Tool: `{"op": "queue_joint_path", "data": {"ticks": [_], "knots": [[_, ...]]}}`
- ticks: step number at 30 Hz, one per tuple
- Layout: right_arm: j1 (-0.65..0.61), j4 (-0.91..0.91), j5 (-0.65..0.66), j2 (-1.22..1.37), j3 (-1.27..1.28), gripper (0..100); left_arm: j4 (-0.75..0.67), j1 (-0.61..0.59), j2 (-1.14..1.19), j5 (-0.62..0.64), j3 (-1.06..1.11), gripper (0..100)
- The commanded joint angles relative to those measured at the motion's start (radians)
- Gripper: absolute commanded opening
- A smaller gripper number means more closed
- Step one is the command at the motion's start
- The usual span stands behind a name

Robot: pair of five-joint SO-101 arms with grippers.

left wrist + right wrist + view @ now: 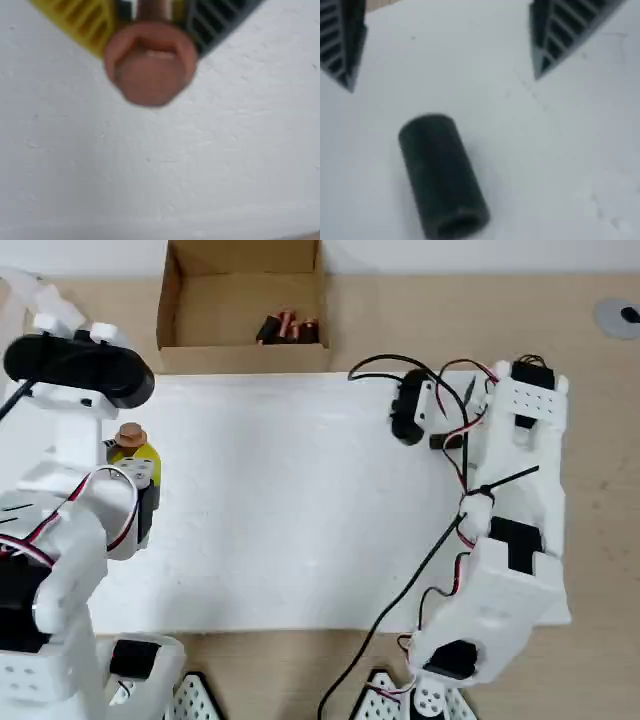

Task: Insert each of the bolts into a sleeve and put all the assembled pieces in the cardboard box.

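Observation:
My left gripper (134, 454) hangs over the left part of the white mat (300, 510), shut on a copper bolt (130, 434). In the left wrist view the bolt's round head (150, 62) sticks out between a yellow finger (85, 20) and a black finger (220, 20). My right gripper (408, 406) sits at the mat's far right, open. Its two black fingers (565, 35) stand wide apart above a black sleeve (442, 175) lying on its side on the mat. The cardboard box (180, 310) stands beyond the mat with several copper and black assembled pieces (290, 328) inside.
The white mat covers most of the table between the two arms. Black cables (440, 540) trail along the right arm. A grey disc (617, 317) lies at the table's far right corner.

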Motion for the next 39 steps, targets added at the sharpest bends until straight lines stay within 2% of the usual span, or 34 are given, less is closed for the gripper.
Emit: {"op": "queue_joint_path", "data": {"ticks": [1, 21, 27, 29, 34, 39], "knots": [[-0.047, 0.038, 0.008, 0.001, -0.073, 26.4, -0.005, -0.005, -0.015, 0.015, -0.003, 0], [-0.081, 0.041, 0.008, 0.131, -0.087, 26.0, 0.000, -0.005, -0.015, 0.015, -0.003, 0], [-0.090, 0.044, -0.011, 0.137, -0.085, 12.1, 0.000, -0.005, -0.015, 0.015, -0.011, 0], [-0.087, 0.044, -0.011, 0.153, -0.090, 10.4, 0.000, -0.005, -0.015, 0.015, -0.011, 0], [-0.087, 0.044, -0.011, 0.205, -0.090, 10.9, 0.002, -0.005, -0.016, 0.014, -0.011, 0], [-0.085, 0.044, -0.012, 0.219, -0.096, 26.0, 0.003, -0.005, -0.041, 0.014, -0.006, 0]]}}
